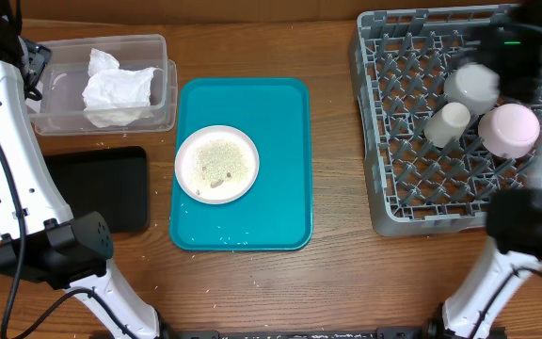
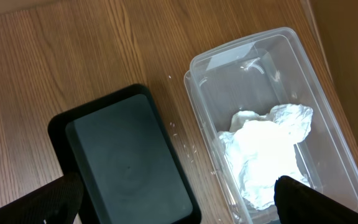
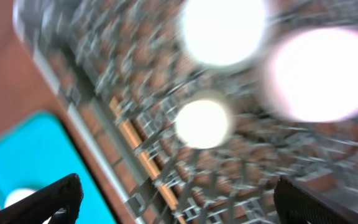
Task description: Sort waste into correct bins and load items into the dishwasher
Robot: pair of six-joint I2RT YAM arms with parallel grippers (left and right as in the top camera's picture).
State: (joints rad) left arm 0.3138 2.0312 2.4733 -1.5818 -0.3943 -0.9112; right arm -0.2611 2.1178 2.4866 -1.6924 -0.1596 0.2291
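A: Left side?
B: Left gripper (image 2: 179, 208) cut off at bottom of wrist view; only two dark fingertips (image 2: 58, 198) showing in the corners, wide apart, nothing between. Clear plastic tub (image 1: 158, 52) upper left, long axis left-right, crumpled white napkins (image 1: 118, 89) inside. Black tray (image 1: 111, 188) below it, matte, rounded corners, partly hidden under the arm (image 1: 7, 160).
A: Middle and right?
B: Teal tray (image 1: 271, 207) centre, long axis top-bottom. Round pale plate (image 1: 186, 165) on it, whitish crumbs (image 1: 219, 160) on top. Grey pegged rack (image 1: 393, 188) at right, corner cut off. Inside: cup (image 1: 447, 123) tipped, pointing upper right; bowl (image 1: 471, 85) and pinkish dish (image 1: 510, 129) blurred, orientation unclear. Right gripper (image 3: 179, 208) spread wide, empty; wrist view smeared.
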